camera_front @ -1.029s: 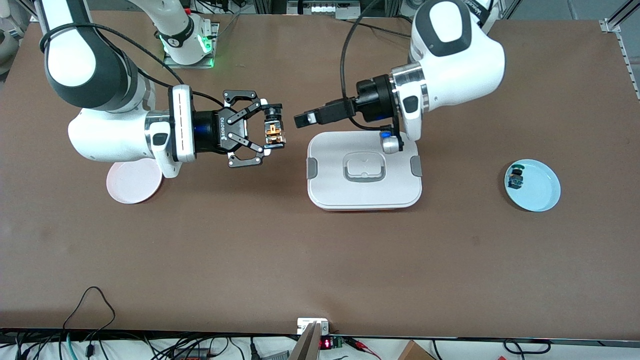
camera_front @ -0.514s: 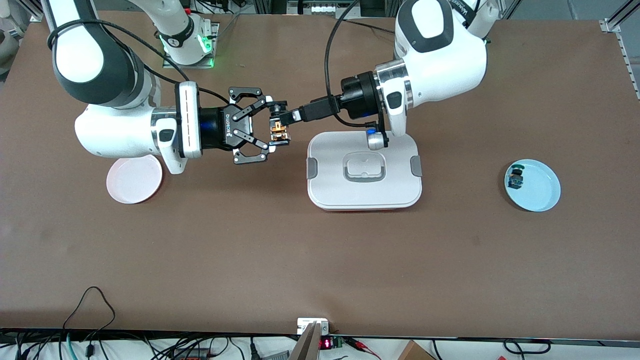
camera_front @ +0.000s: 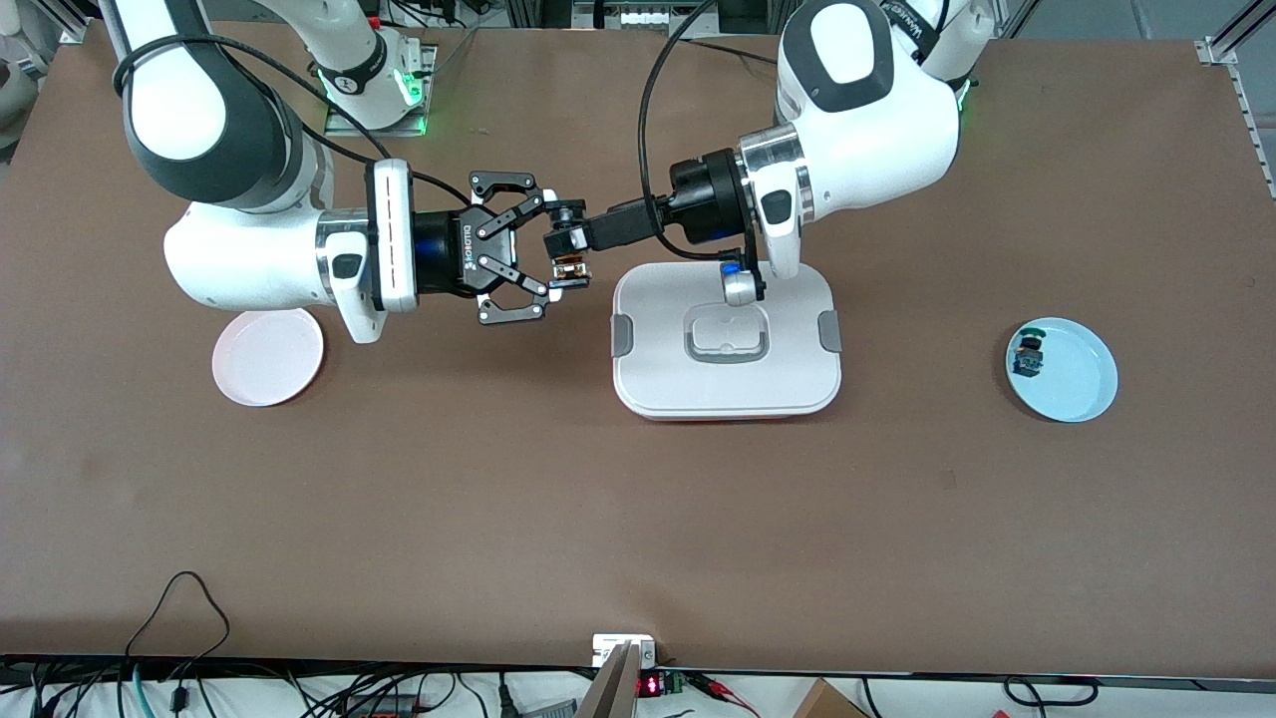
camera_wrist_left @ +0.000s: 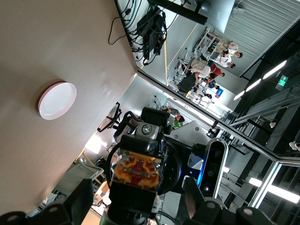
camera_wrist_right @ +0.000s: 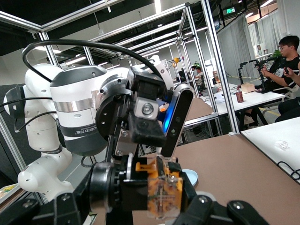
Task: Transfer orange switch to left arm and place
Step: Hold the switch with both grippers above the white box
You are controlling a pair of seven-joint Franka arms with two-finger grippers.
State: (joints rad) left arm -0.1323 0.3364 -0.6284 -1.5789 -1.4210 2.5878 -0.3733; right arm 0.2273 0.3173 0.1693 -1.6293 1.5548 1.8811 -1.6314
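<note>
Brown tabletop (camera_front: 638, 519), cables (camera_front: 179, 598) along its edge at 6 o'clock, aluminium frame posts (camera_wrist_right: 215, 65), ceiling strip lights (camera_wrist_right: 157, 5), seated people (camera_wrist_right: 286, 61) at desks at 3 o'clock.

The box (camera_front: 727, 344) sits mid-tabletop (camera_front: 638, 519). One plate (camera_front: 267, 357) lies toward the right arm's end, another plate (camera_front: 1063, 369) toward the left arm's end, with a small switch (camera_front: 1027, 356) on it. The right pincer (camera_front: 558, 249) and left pincer (camera_front: 563, 239) meet in the air over the tabletop just beside the box, toward the right arm's end, both at the orange switch (camera_front: 570, 267), apparently touching it.
</note>
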